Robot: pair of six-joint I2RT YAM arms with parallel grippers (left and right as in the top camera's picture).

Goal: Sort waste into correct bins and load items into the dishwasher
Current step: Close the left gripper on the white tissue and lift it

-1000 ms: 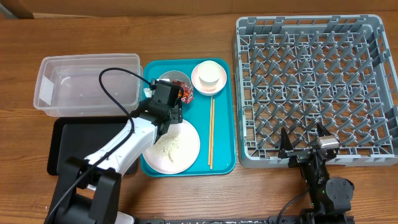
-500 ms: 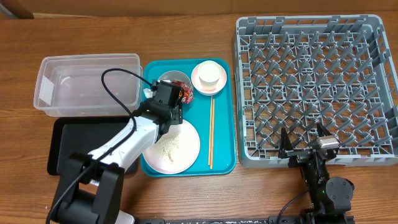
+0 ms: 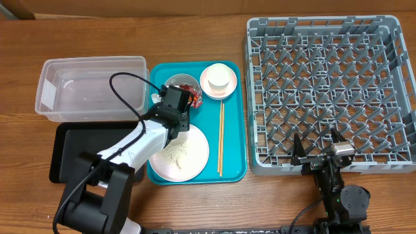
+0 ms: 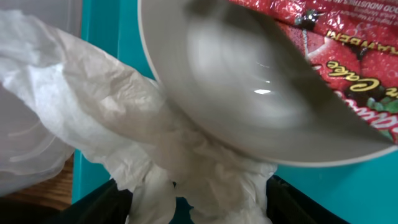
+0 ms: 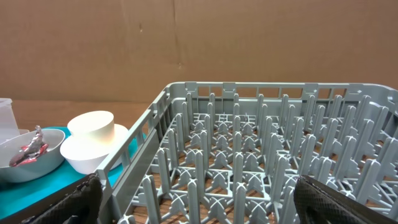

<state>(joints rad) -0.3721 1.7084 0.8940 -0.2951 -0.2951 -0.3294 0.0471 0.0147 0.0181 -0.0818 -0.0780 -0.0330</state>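
Seemingly caught between the dark fingers (image 4: 118, 202) of the left gripper (image 4: 199, 204), the crumpled white tissue (image 4: 93, 106) fills the whole gap with soft, creased folds; whether the jaws actually press on it I cannot tell. This tissue lies on the teal tray (image 3: 234, 162), at its left edge, touching the outer wall of the smooth, glossy grey-white bowl (image 4: 249, 87), which is round and steep-sided. A red crinkled snack wrapper (image 4: 336, 37), shiny and printed with strawberries, sits in the bowl and hangs over its rim. Right of the bowl, a small white cup (image 3: 219, 76) stands on a round pinkish saucer (image 3: 229, 88). Thin wooden chopsticks (image 3: 221, 140) lie straight and close together down the tray's right half. Near the tray's front a large pale pink plate (image 3: 195, 159) carries a scatter of loose white rice grains (image 3: 175, 153). Left of the tray, a clear plastic tub (image 3: 91, 88) with rounded corners sits just behind a shallow matte black tray (image 3: 65, 153). On the far right of the wooden table (image 3: 195, 39), the square grey plastic dish rack (image 3: 325, 91) shows a grid floor and rows of upright pegs. At its front edge the right gripper (image 3: 317, 151) has its jaws spread wide, holding nothing.
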